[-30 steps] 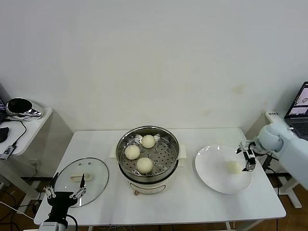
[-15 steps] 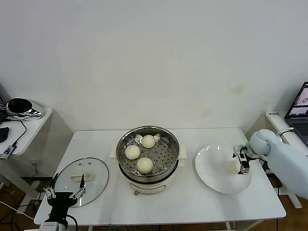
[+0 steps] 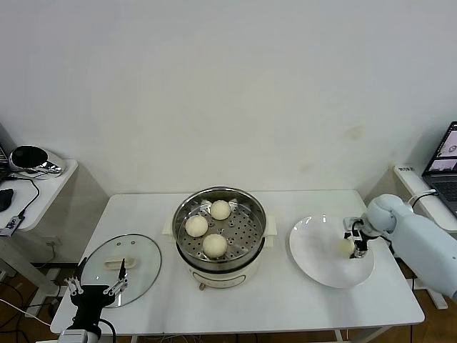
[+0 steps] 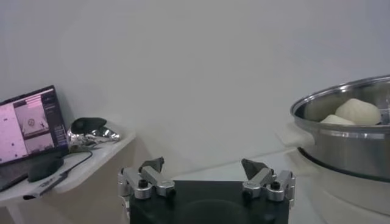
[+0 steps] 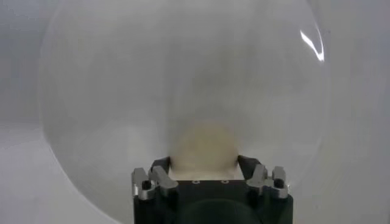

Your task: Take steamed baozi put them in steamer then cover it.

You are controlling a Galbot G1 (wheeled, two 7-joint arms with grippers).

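The steamer [image 3: 180,227] stands mid-table, uncovered, with three steamed baozi [image 3: 214,245] on its perforated tray. A fourth baozi [image 3: 345,247] rests on the white plate [image 3: 321,270] at the right. My right gripper [image 3: 353,241] is down on the plate, closing on that baozi. In the right wrist view the baozi [image 5: 204,145] fills the gap, with the fingers of that gripper [image 5: 204,163] on either side of it. The glass cover [image 3: 139,256] lies flat at the table's left. My left gripper [image 3: 97,289] waits open beside the cover's front edge, holding nothing [image 4: 203,165].
A side table [image 3: 43,187] with a shiny object and cables stands beyond the left edge. A laptop [image 3: 444,161] sits on a stand to the right. From the left wrist the steamer's steel wall [image 4: 347,143] shows, with baozi [image 4: 358,111] above its rim.
My right gripper has moved down and inward over the plate and begun to close its fingers around the baozi there. The left arm, the cover and the steamer have not moved.
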